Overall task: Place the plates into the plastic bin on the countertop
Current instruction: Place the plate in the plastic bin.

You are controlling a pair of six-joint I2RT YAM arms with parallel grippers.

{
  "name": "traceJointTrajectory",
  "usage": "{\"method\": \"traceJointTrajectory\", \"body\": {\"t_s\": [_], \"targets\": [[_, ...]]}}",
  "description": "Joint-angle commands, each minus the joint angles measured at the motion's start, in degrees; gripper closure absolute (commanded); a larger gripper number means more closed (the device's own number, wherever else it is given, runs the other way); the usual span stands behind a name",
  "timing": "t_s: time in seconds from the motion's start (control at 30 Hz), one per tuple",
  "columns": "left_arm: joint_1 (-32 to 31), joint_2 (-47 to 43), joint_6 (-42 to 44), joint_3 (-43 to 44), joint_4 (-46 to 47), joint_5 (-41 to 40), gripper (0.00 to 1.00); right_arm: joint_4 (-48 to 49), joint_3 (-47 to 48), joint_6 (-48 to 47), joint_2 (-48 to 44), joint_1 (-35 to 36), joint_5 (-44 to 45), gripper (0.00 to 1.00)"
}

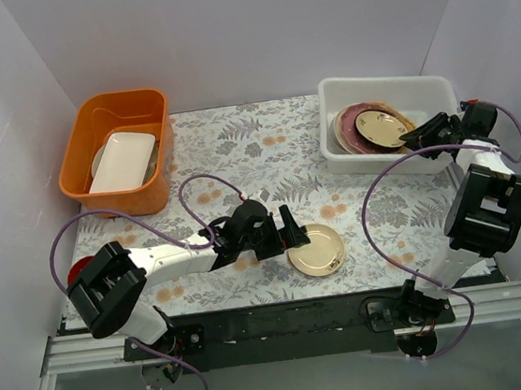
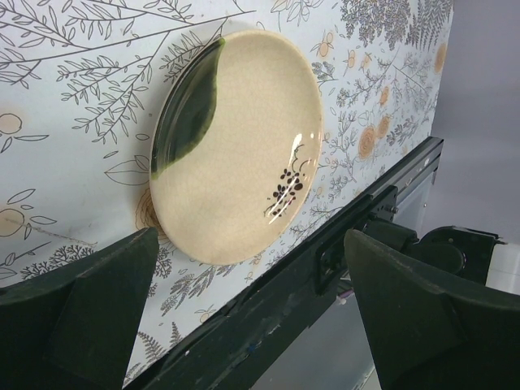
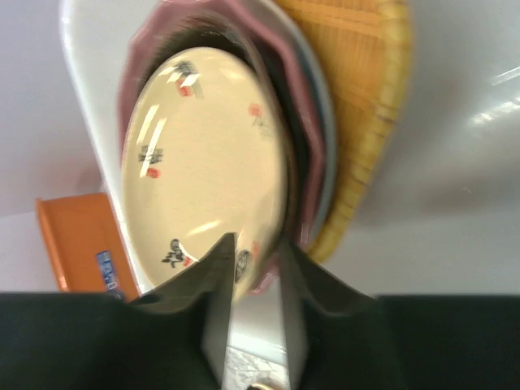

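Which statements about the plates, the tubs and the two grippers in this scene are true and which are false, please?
1. The left gripper is wide open. True.
2. The cream plate in front of it already sits in the plastic bin. False: it lies on the countertop.
3. The orange tub holds a white rectangular dish. True.
4. The plastic bin is empty. False: it holds several stacked plates.
5. The right gripper hovers over the orange tub. False: it is at the plastic bin, by the rim of the top plate.
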Motion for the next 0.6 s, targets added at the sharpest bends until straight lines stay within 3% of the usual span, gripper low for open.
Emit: {"method": "traceJointTrajectory", "body": {"t_s": [0.0,0.1,0.2,0.37,0.57], "targets": [[0.25,-2.13,0.90,1.22,-0.65,-0.76,0.02,-0.49,2.64,-2.99,-1.86,0.76,2.14,0.54],[0.25,-2.31,0.81,0.96,-0.65,-0.85,0.02,0.47,2.12,-3.26,-4.24,1.20,3.37,0.34],[0.25,-2.83,0.64,0.87,-0.83,-1.02,0.02,4.77,0.02,-2.21,-7.40,1.20,2.32,0.25],[0.25,-4.68,0.29,0.08,-1.71,-2.78,0.02,8.30,-0.09,-0.62,-10.22,1.28,-1.36,0.23],[0.25,-5.30,0.11,-0.36,-2.06,-3.66,0.02,4.81,3.78,-2.19,-9.87,2.95,-5.50,0.23]]}}
